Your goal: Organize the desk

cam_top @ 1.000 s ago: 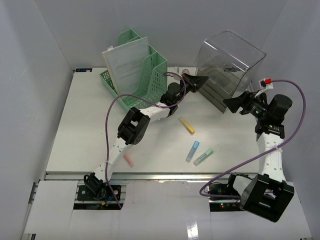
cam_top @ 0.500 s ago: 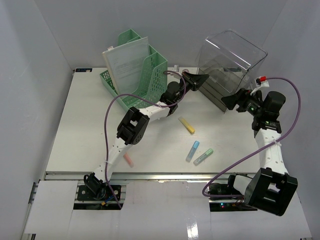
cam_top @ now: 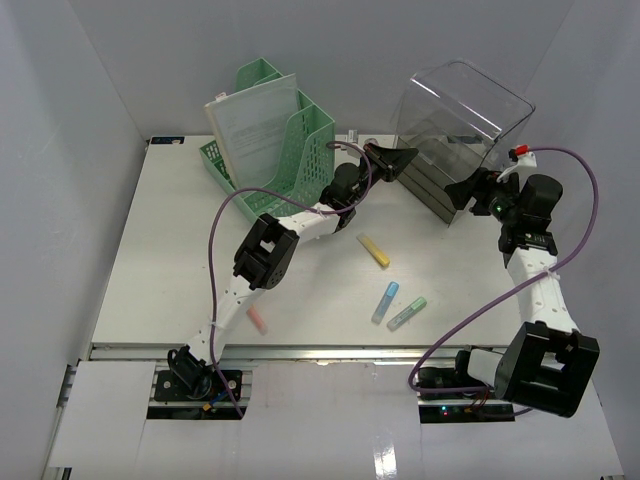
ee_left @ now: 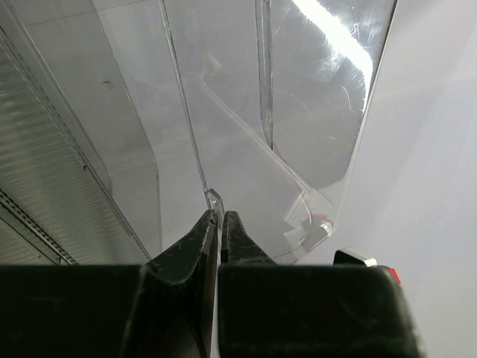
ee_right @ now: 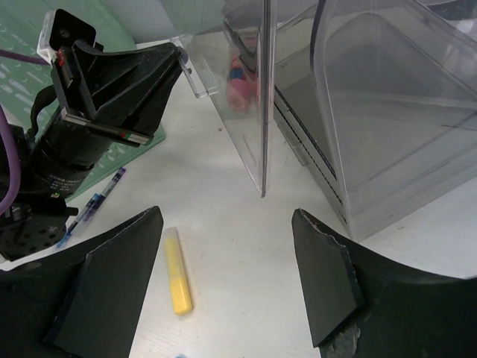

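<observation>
the white worktop [cam_top: 160,260] runs from the metal rail at its near edge to the far wall, under both arms. at far left stands a green file rack [cam_top: 300,150] with papers [cam_top: 250,125] upright in it; at far right stands a clear bin [cam_top: 470,110]. the left jaws are pressed almost together at a small tab [ee_left: 214,198] on the bin's clear panel; whether they pinch it i cannot tell. the right jaws stand wide, holding nothing, over the worktop beside the bin's near side. a yellow marker [cam_top: 374,251] lies mid-worktop, a blue marker [cam_top: 385,301] and a green marker [cam_top: 407,313] lie side by side nearer, and a pink marker [cam_top: 257,320] lies near left.
</observation>
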`<state>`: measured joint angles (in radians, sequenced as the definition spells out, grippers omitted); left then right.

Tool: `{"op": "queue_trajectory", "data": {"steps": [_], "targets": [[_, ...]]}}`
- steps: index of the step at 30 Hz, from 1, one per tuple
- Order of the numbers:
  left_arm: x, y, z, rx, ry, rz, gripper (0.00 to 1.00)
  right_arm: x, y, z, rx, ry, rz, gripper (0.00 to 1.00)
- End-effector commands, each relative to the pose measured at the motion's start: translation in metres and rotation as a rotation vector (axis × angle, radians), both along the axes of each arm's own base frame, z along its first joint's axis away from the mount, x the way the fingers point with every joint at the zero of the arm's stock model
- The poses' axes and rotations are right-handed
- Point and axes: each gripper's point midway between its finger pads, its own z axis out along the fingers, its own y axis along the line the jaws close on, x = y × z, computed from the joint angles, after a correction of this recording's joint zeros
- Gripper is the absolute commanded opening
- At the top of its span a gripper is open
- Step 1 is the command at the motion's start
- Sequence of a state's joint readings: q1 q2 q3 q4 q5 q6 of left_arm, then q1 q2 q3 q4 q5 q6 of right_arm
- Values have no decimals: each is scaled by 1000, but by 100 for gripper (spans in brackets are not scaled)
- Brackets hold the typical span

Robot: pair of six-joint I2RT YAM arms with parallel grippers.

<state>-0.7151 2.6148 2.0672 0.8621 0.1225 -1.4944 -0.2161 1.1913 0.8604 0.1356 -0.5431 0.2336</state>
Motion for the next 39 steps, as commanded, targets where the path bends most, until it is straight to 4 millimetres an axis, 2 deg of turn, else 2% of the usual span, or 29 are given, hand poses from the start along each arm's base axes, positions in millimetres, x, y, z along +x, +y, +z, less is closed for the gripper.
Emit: {"op": "queue_trajectory", "data": {"steps": [1,5,10,16,18,19,23,24,26,28,31,39], "targets": [[-20,39,127,-149,-206,29,0,23,2,31,-34,-112,2,75],[-19,39,125,-149,-200,30,0,31,10,34,-46,-142,16,71],[-18,39,121,-148,-192,30,0,40,11,45,-82,-223,-14,68],[-18,39,120,-150,-182,29,0,36,12,54,-87,-271,-12,34],[-18,39,118,-146,-173,28,2,34,12,56,-89,-282,-13,26],[-18,39,117,-143,-167,27,5,33,12,56,-91,-285,-15,23],[-23,39,109,-107,-138,14,38,29,11,58,-93,-303,-24,12],[-24,40,98,-82,-120,12,44,28,11,59,-92,-306,-25,10],[-31,45,97,-60,-117,11,59,26,11,60,-89,-312,-33,9],[-37,47,71,7,-96,15,70,24,10,63,-89,-322,-40,8],[-50,53,62,109,-116,19,78,21,8,66,-91,-335,-53,8],[-66,51,-8,326,-81,-28,79,6,3,73,-93,-369,-77,8]]}}
